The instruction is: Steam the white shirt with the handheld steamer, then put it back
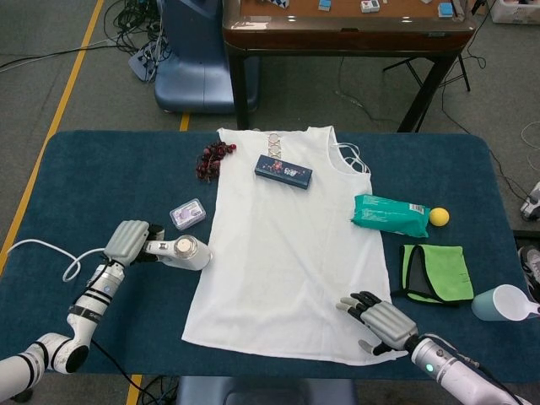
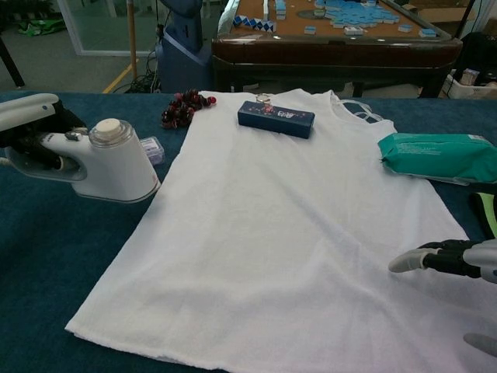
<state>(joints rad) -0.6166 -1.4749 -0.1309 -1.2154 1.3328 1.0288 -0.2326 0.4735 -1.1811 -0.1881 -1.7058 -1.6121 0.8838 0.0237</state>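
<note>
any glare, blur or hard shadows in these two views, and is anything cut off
Head view: even, soft light, no harsh shadows, everything sharp; the white shirt is bright yet its folds show. Chest view: also sharp, the steamer casts only a faint shadow; the left hand is cropped at the left edge, the right hand at the right edge.

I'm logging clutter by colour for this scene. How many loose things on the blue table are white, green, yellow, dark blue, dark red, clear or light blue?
White: 2, shirt, steamer
Green: 2, wipes pack, cloth
Yellow: 1, ball
Dark blue: 1, box
Dark red: 1, beads
Clear: 1, case
Light blue: 1, cup
Total: 9
</note>
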